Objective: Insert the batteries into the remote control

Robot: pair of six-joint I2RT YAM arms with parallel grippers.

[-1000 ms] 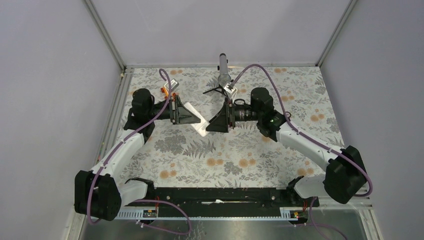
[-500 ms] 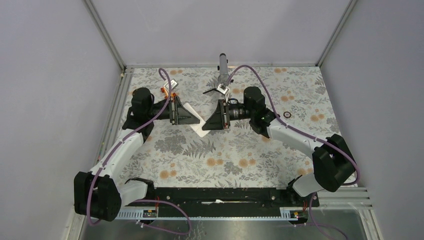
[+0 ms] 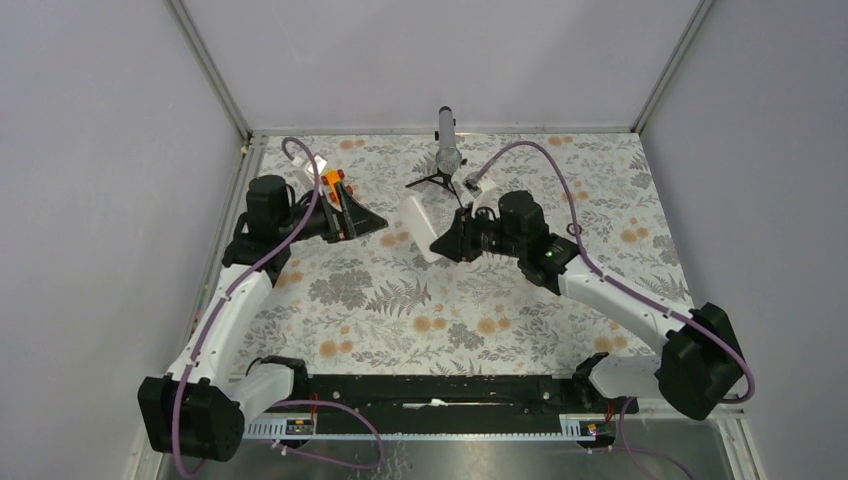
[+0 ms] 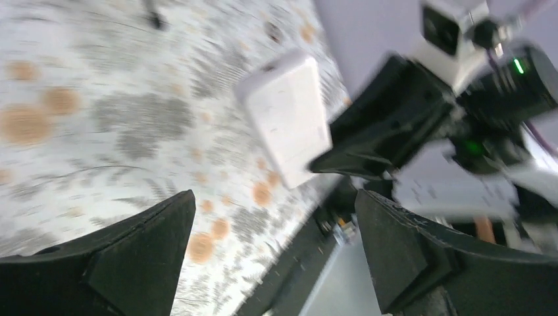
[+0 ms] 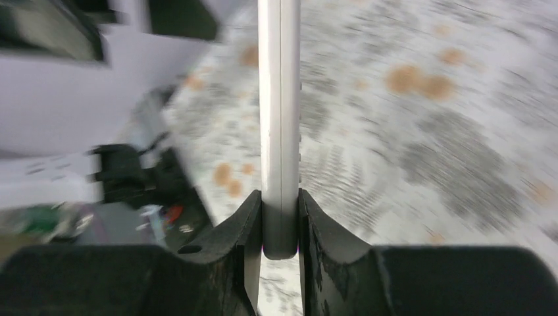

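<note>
The white remote control hangs above the floral mat, clamped at one end by my right gripper, which is shut on it. The right wrist view shows it edge-on, a thin white slab squeezed between my right gripper's two black fingers. From the left wrist view its plain white face slants up with the right gripper's fingers pinching its lower end. My left gripper stands a short way to its left, jaws wide open with nothing between them. The batteries are out of view.
A small black tripod carrying a grey cylinder stands at the back middle of the floral mat. Grey walls close in the left, right and back sides. The black base rail runs along the near edge.
My left gripper has opened, let go of the remote and drawn back to the left. My right gripper has shut on the remote and now holds it alone, tilted and lifted.
</note>
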